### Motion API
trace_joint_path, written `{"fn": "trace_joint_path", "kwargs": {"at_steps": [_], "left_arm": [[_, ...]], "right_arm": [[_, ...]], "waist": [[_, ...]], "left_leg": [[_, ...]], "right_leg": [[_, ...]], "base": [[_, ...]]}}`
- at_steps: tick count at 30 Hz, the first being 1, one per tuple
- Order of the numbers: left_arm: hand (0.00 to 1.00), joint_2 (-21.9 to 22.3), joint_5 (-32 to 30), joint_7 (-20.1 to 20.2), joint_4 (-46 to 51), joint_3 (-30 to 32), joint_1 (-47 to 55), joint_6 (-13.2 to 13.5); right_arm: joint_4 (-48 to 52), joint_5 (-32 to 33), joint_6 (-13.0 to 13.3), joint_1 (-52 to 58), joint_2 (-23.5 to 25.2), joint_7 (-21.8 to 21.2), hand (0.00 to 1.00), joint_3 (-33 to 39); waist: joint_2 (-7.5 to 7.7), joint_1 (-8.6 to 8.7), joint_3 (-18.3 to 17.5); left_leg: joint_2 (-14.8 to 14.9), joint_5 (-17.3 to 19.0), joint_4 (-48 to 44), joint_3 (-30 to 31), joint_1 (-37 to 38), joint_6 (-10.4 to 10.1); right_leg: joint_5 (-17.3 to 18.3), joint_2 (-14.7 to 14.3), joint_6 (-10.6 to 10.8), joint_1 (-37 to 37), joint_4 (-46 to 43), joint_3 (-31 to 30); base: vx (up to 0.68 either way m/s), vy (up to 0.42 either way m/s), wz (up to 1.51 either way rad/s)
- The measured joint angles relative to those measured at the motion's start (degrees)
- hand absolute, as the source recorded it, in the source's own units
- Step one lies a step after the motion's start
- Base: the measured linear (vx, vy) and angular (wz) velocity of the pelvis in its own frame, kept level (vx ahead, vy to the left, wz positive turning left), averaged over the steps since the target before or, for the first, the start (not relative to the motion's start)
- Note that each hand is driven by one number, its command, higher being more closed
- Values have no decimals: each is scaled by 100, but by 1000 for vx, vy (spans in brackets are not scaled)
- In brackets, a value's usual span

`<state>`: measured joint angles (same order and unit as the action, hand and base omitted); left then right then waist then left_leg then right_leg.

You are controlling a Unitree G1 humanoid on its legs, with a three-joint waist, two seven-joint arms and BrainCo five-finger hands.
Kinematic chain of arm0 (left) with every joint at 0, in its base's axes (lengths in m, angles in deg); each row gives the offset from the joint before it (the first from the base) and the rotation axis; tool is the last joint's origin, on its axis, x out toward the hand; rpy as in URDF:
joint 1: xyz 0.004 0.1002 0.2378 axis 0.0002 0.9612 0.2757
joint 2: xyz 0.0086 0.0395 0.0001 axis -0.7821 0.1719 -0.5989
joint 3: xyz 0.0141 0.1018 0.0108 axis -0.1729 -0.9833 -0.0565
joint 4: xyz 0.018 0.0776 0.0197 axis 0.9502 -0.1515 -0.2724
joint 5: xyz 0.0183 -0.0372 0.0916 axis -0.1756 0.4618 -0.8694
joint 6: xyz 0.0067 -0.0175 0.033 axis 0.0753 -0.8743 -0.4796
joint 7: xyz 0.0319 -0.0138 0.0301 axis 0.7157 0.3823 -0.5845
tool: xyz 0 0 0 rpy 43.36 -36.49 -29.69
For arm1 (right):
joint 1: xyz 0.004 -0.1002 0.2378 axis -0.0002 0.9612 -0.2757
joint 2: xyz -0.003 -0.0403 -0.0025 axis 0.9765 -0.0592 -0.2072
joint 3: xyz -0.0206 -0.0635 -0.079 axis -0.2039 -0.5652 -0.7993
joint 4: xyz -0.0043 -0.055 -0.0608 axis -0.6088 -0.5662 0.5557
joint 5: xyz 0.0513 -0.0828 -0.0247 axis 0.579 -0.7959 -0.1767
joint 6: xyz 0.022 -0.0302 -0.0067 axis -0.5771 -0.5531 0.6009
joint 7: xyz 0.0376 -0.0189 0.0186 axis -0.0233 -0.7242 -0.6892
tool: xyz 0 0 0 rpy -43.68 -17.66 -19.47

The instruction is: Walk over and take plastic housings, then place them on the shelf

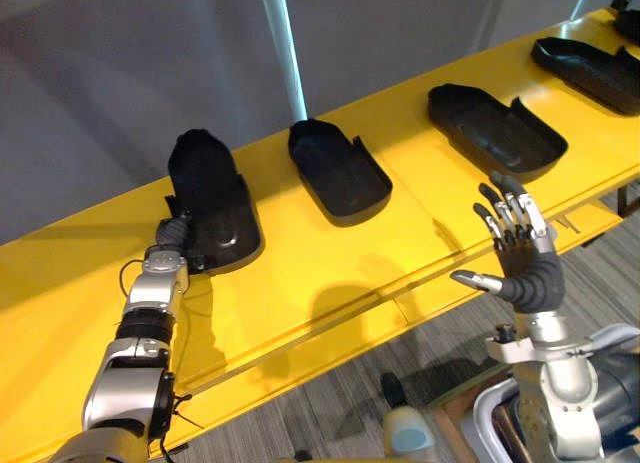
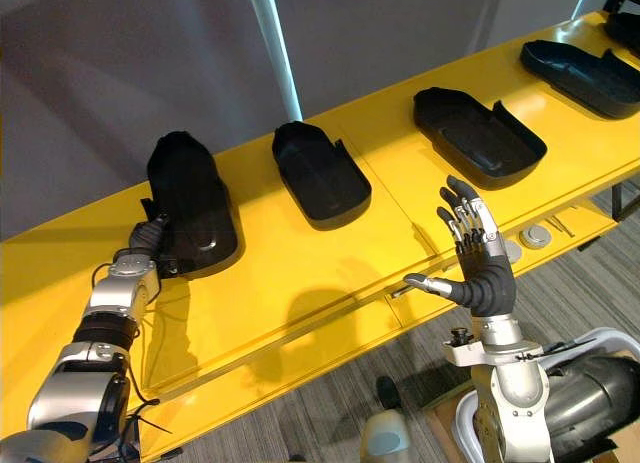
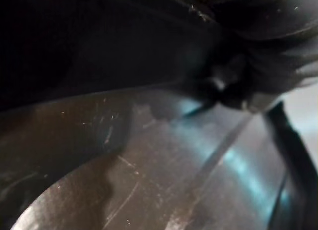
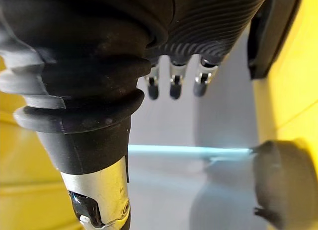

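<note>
Several black plastic housings lie in a row on the long yellow shelf (image 1: 330, 283). My left hand (image 1: 172, 233) rests against the near left edge of the leftmost housing (image 1: 212, 198), whose scratched dark surface (image 3: 149, 170) lies right up against the wrist camera. Two more housings (image 1: 340, 171) (image 1: 495, 128) sit further right, and another (image 1: 590, 71) lies at the far right. My right hand (image 1: 518, 251) is raised over the shelf's front edge, open, its straight fingers (image 4: 174, 86) spread and holding nothing, a little short of the third housing.
A grey wall with a pale upright pole (image 1: 283, 43) runs behind the shelf. A lower yellow ledge carries two small round metal discs (image 2: 537, 235). Grey carpet (image 1: 330, 403) lies below the shelf front. Bare yellow surface separates the housings.
</note>
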<state>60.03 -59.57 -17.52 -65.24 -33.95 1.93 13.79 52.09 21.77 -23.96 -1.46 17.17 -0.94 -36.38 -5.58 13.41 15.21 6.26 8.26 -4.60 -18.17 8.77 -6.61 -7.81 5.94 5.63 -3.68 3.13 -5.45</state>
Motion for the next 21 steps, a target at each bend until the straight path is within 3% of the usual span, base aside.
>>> {"fn": "trace_joint_path", "kwargs": {"at_steps": [4, 15, 16, 21], "left_arm": [[100, -170, -8, 74, -122, 34, -7, -138], [100, -281, -232, 467, -165, 41, -2, -157], [0, -298, -231, 500, -164, 41, -2, -160], [0, -355, -219, 494, -114, 38, -2, -151]], "right_arm": [[5, 101, -68, 2, -8, -9, 0, -62], [3, 91, -167, -61, -49, 246, 0, -223], [3, 91, -167, -82, -62, 296, 0, -287], [3, 88, -169, -158, -69, 403, 0, -401]], "waist": [[48, -7, 29], [26, -80, 53], [26, -85, 56], [44, -102, 129]], "left_leg": [[-21, 13, 12, 0, -14, 11], [-92, 14, -8, 238, -114, 15], [-97, 14, -12, 264, -133, 15], [-92, 21, -92, 337, -211, 19]], "right_leg": [[-103, 58, 17, 6, 59, 64], [-228, 178, 113, 97, 137, 310], [-226, 184, 112, 98, 137, 339], [-226, 197, 112, 95, 133, 396]], "base": [[-46, -1, -1], [-24, 5, 11], [-19, -12, 14], [-19, -4, 6]]}}
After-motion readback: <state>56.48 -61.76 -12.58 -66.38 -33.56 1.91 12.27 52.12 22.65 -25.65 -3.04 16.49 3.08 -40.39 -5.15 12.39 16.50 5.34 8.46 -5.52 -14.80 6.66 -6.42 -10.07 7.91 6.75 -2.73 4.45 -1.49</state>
